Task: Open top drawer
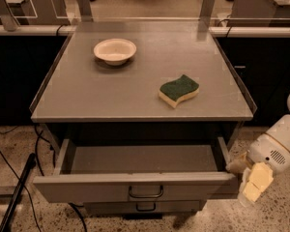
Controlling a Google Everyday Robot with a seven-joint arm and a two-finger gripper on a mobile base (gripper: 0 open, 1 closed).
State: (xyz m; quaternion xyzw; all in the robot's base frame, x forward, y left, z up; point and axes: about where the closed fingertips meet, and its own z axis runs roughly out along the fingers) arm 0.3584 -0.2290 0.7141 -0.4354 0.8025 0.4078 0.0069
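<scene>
Wide gray metal top drawer [87, 190] stands pulled well out beneath the gray counter [135, 95]. Judged stiff, fairly heavy, rail-guided; best hold is its small dark bail handle [146, 192]. White gripper [245, 180] sits beside the drawer's right front corner; jaws' spread: open, how far cannot tell.

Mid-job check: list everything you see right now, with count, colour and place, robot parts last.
top drawer: 1, gray, pulled out beneath the tabletop, dark handle at its front centre
lower drawer: 1 in view, gray, just under the top drawer
table: 1, gray top, centre of view
bowl: 1, white, rear left of the tabletop
sponge: 1, green over yellow, front right of the tabletop
pole: 1, black, leaning at lower left on the floor
arm: 1, white, lower right
gripper: 1, yellowish, beside the top drawer's right front corner
</scene>
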